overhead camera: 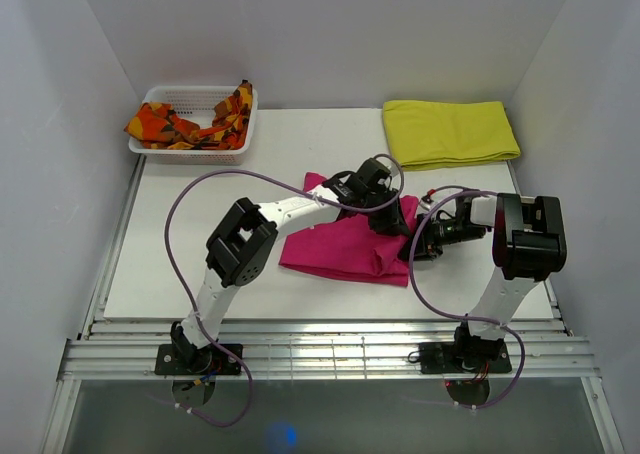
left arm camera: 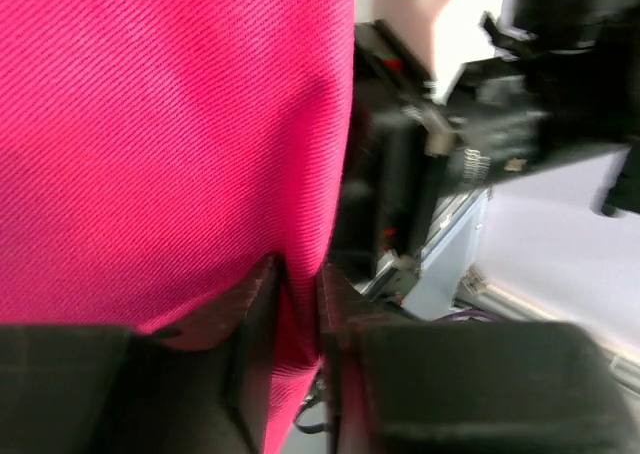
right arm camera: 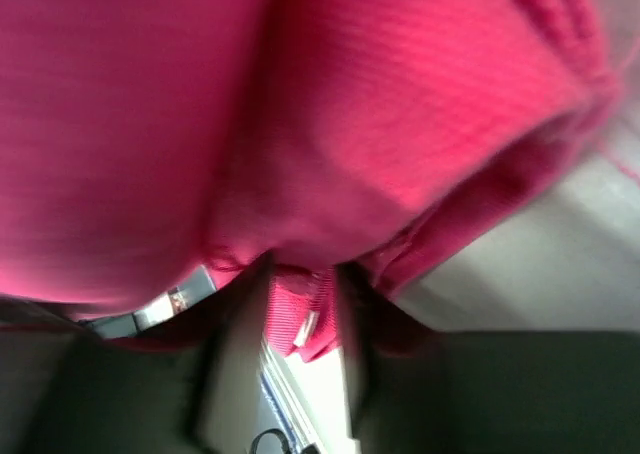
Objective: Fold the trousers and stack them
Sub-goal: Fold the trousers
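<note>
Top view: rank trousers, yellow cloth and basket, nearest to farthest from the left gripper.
1. Trousers, mid-table, at the left gripper.
2. Yellow cloth, far right.
3. Basket, far left corner.

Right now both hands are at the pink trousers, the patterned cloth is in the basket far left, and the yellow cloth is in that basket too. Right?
No. The yellow cloth is not in the basket; it lies folded on the table, far right, as the top view shows. The rest holds.
</note>
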